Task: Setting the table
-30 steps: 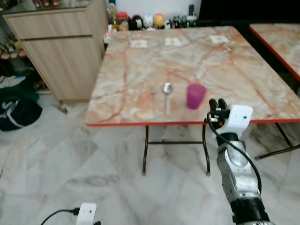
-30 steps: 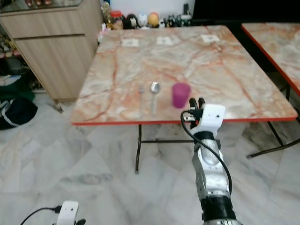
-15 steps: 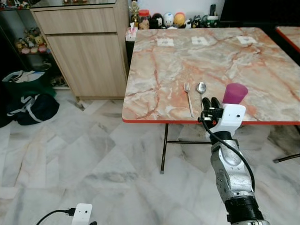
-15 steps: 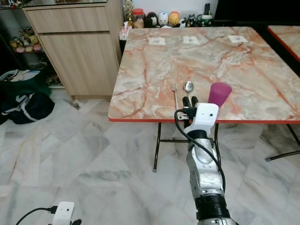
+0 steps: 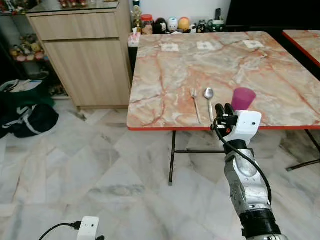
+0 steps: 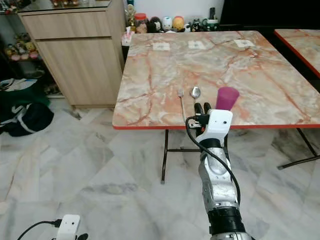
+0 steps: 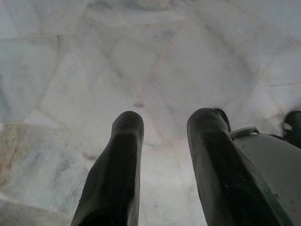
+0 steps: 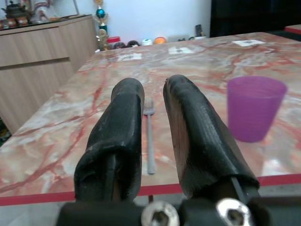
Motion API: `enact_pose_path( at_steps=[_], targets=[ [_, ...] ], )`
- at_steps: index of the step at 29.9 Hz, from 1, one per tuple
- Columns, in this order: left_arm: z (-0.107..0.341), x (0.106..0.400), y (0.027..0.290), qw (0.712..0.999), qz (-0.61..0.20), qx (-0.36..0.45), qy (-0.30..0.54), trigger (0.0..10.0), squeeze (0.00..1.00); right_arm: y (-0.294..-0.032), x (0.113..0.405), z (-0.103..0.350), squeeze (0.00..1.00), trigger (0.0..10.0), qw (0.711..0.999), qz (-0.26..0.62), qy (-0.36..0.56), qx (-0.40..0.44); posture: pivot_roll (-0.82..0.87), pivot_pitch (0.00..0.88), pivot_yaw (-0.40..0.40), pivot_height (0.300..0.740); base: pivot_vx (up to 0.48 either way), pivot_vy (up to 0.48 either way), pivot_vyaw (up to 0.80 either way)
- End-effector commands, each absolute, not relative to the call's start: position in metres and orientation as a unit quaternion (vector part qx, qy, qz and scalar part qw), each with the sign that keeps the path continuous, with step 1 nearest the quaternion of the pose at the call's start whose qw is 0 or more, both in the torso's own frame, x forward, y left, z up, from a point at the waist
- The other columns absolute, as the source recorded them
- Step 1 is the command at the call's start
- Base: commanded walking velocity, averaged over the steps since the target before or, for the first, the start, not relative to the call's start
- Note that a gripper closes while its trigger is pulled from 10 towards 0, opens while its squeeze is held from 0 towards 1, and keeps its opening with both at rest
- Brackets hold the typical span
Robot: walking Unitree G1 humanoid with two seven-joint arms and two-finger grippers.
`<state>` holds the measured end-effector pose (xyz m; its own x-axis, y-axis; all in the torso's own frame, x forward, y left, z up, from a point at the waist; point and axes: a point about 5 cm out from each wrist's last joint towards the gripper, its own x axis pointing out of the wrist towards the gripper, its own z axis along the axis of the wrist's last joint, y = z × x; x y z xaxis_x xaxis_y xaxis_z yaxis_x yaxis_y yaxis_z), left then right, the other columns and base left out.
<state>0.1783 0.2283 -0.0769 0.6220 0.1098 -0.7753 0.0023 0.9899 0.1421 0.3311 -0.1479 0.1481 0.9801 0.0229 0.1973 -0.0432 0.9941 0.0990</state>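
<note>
Whereas the view a second ago had the desk square ahead, the camera now stands further to the left of it, so the cabinet fills more of the scene; the things on the desk have not moved.

Nearest, the left tool (image 7: 160,165) hangs idle over the marble floor (image 5: 75,165), its fingers spread with nothing between them.

The right tool (image 5: 225,111) is raised just short of the desk's near red edge (image 5: 165,128), a little higher than in the earlier pictures. Its fingers (image 8: 124,127) stand slightly apart and hold nothing.

Beyond the edge, a fork (image 5: 195,104) and a spoon (image 5: 209,97) lie side by side on the desk, with a purple cup (image 5: 243,98) upright just to their right.

Further off, three paper cards (image 5: 207,45) lie near the far edge, and a wooden cabinet (image 5: 85,55) stands to the left.

Judgement: this place setting appears still in progress, and the empty tool suggests the robot is moving in to work on it.
</note>
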Motion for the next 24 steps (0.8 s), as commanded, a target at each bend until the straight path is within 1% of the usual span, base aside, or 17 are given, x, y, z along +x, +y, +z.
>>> enact_pose_path(
  at_steps=[1, 8, 24],
  targets=[
    [-0.0779, 0.175, 0.2308, 0.896, 0.033, 0.06, 0.438, 10.0, 0.0, -0.1465, 0.3303, 0.1468, 0.0, 10.0, 0.994, 0.017, -0.097, 0.055, -0.06, 0.069, 0.043, 0.74, 0.244, 0.0, 0.0],
    [-0.0778, 0.1747, 0.2316, 0.896, 0.033, 0.059, 0.439, 10.0, 0.0, -0.1454, 0.3298, 0.1464, 0.0, 10.0, 0.994, 0.025, -0.097, 0.049, -0.06, 0.07, 0.04, 0.74, 0.257, 0.0, 0.0],
    [-0.078, 0.1745, 0.2314, 0.896, 0.033, 0.059, 0.439, 10.0, 0.0, -0.1432, 0.329, 0.1467, 0.0, 10.0, 0.993, 0.034, -0.099, 0.048, -0.06, 0.068, 0.039, 0.74, 0.305, 0.0, 0.0]
  ],
)
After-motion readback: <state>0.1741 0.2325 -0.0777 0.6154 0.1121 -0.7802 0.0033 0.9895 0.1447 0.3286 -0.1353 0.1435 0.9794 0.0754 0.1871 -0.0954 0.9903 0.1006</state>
